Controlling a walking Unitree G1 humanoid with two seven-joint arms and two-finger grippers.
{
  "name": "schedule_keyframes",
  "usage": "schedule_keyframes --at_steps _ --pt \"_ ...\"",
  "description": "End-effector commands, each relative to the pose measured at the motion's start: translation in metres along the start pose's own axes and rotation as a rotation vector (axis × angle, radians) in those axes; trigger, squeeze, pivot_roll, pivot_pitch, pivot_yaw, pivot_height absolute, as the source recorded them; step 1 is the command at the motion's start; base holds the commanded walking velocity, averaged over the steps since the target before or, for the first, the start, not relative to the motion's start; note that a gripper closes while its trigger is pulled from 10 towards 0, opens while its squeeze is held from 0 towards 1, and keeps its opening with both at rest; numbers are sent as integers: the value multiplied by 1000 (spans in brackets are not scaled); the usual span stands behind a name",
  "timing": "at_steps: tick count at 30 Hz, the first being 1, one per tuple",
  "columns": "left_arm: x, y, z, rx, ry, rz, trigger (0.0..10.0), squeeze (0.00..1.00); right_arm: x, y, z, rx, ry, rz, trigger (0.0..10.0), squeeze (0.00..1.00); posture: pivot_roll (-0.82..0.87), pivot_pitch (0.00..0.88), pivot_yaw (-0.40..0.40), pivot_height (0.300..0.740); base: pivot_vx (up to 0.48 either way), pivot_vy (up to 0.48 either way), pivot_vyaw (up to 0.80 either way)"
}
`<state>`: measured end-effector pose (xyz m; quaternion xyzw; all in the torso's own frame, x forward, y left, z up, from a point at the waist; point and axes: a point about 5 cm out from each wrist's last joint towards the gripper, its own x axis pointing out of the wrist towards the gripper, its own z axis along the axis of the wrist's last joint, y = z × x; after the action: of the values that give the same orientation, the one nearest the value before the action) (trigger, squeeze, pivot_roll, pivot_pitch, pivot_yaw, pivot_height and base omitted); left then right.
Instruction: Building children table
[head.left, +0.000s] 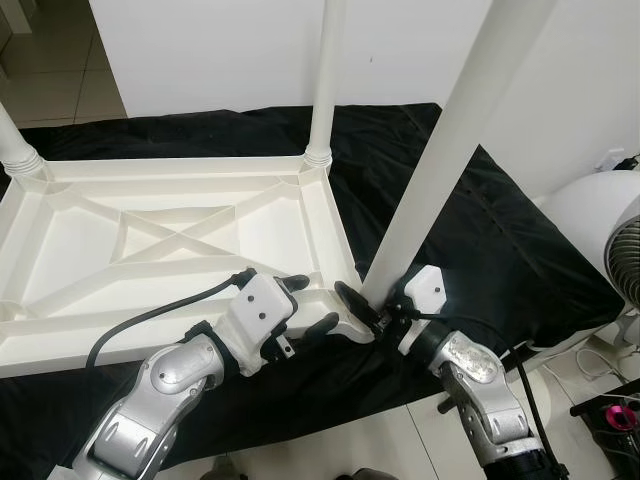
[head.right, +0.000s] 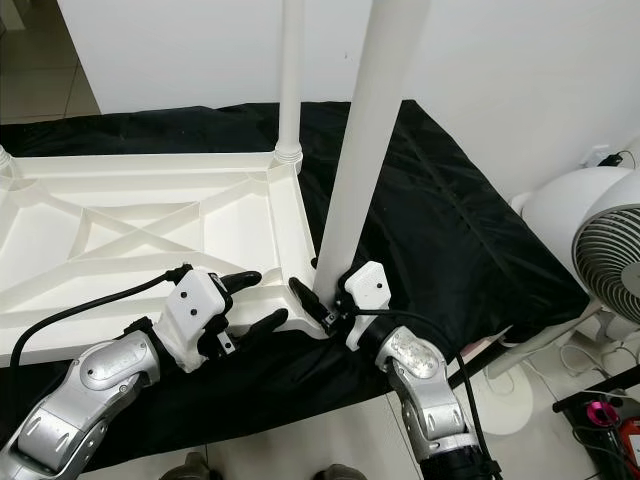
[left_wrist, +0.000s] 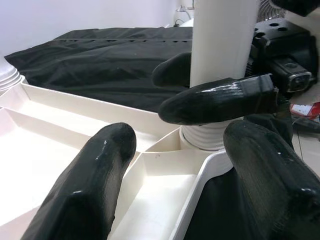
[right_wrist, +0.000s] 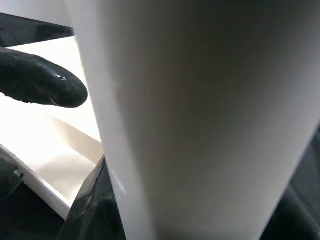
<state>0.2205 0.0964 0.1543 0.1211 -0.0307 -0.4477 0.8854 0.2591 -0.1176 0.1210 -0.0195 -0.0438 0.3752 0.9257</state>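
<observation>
The upturned children's table top (head.left: 150, 250) lies on black cloth (head.left: 480, 230), its corner straddled by the wide-spread left pincer (head.left: 300, 305). Beside it, the right pincer (head.left: 365, 305) clamps the leg (head.left: 440, 170) at its socket; seating and twisting it home likely follows.

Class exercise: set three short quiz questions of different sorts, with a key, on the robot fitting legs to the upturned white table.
1. True or false: the table top lies underside up on the black cloth.
2. Which claw grips the near corner leg? A) left B) right
3. Fill in: the left claw straddles the table's near ____.

Key: 1 true. 2 B: the right claw is shut on the leg's base. 3 corner: its open fingers sit either side of the rim by the socket.
</observation>
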Motion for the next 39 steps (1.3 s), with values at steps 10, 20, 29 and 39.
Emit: schedule_keyframes --at_steps 10,20,29,39 --pt "1 -3 7 16 -23 -35 10000 0 -2 -8 -16 132 104 -66 10000 0 13 33 -58 740 0 0 0" --pt "2 -4 8 15 -26 -28 10000 0 -1 -15 -20 138 131 -150 10000 0 13 42 -64 740 0 0 0" --pt "7 -4 10 19 -29 -17 10000 0 6 -26 -13 140 43 -486 10000 0 5 47 -62 740 0 0 0" --pt "20 -2 15 -8 -42 9 10000 0 35 -13 -4 152 -5 -686 10000 0 -4 49 -52 740 0 0 0"
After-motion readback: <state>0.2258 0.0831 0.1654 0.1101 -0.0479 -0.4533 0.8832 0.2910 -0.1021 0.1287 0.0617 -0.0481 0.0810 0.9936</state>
